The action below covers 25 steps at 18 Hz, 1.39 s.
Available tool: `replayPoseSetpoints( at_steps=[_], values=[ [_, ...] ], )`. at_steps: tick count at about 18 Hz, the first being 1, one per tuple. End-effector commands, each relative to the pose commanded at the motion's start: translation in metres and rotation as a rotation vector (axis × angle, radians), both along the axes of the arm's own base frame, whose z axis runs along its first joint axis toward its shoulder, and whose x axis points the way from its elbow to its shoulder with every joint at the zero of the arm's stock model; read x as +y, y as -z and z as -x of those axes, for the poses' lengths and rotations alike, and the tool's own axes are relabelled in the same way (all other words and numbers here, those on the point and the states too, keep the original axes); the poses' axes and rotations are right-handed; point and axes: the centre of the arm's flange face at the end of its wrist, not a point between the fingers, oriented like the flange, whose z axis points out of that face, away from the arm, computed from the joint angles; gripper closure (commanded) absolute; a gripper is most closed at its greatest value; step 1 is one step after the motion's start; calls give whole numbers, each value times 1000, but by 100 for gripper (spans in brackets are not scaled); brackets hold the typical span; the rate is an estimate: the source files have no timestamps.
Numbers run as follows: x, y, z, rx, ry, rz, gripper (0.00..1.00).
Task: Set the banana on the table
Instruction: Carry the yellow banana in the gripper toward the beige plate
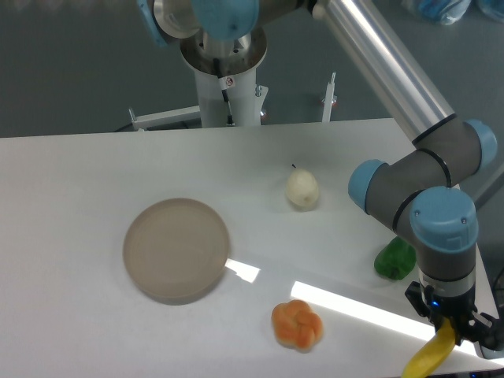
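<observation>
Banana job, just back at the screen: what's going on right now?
The arm's gripper is at the front right corner of the table, shut on the banana, which hangs down from it near the table's edge. Whether the banana touches the table can't be told from this view. The plate sits bare at left centre, with the pear behind, the bread roll in front, and a green item partly hidden behind the arm.

Dark grey floor (71,71) behind; bright light streaks (354,309) in front.
</observation>
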Motion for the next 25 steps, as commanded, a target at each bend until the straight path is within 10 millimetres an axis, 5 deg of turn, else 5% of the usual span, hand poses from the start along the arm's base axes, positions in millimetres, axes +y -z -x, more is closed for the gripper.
replayPoseSetpoints(
  at_steps=[10,17,21,25],
  values=[
    [-5,-20,-23,-16,-39,-14,71],
    [-47,-56,-69,-93,-39,38,71],
    [-77,-37,-109,-246,-165,16,71],
    [-86,-8,-128,-278,-208,44,71]
  ],
)
